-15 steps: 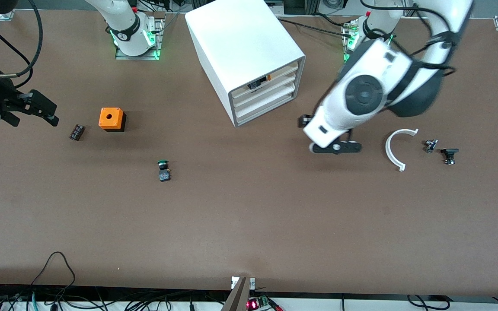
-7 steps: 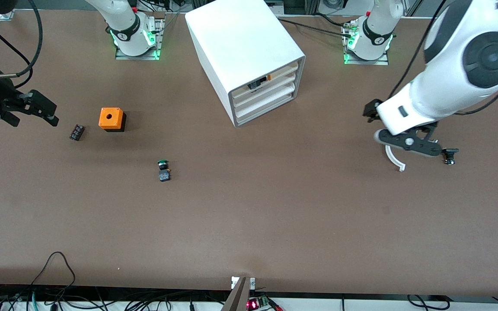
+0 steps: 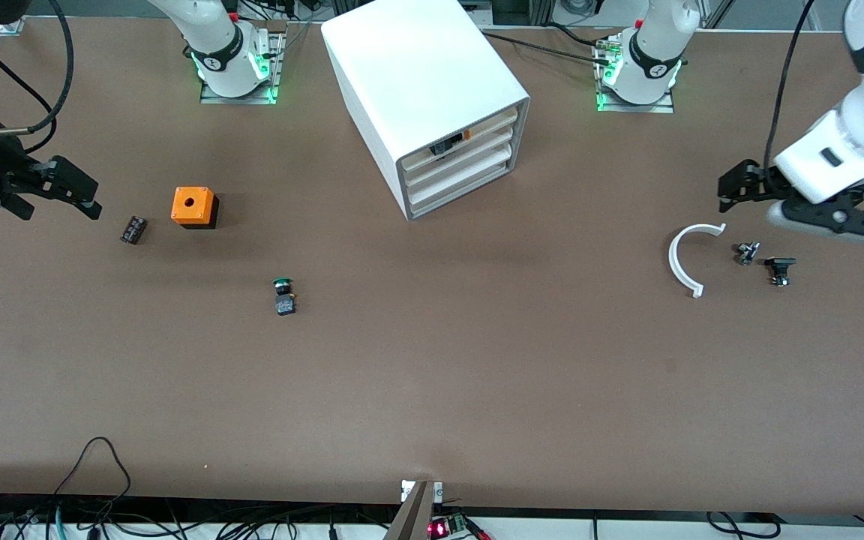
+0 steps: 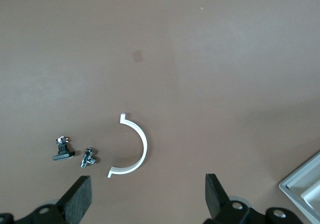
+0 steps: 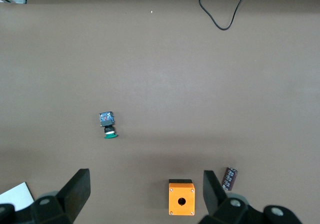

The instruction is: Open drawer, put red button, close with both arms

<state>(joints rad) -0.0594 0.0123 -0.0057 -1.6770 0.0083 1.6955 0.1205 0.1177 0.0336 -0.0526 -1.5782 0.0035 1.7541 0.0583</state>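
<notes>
The white drawer cabinet [image 3: 424,90] stands at the table's back middle with its three drawers pushed in. A small dark and orange thing [image 3: 448,144] shows at the top drawer's front. That is the red button. My left gripper [image 3: 784,196] is open and empty in the air, over the table by the white arc [image 3: 678,259]. In the left wrist view its gripper [image 4: 147,196] hangs over bare table by the arc [image 4: 142,144]. My right gripper [image 3: 46,196] waits open and empty at the right arm's end; it also shows in the right wrist view [image 5: 145,194].
An orange box with a hole [image 3: 193,206], a dark component [image 3: 133,229] and a green-capped button [image 3: 283,295] lie toward the right arm's end. A silver fitting [image 3: 746,252] and a black part [image 3: 779,268] lie beside the arc. The cabinet's corner [image 4: 302,186] shows in the left wrist view.
My left arm has swung away from the cabinet's front toward its own end of the table, past the white arc. The right arm has not moved.
</notes>
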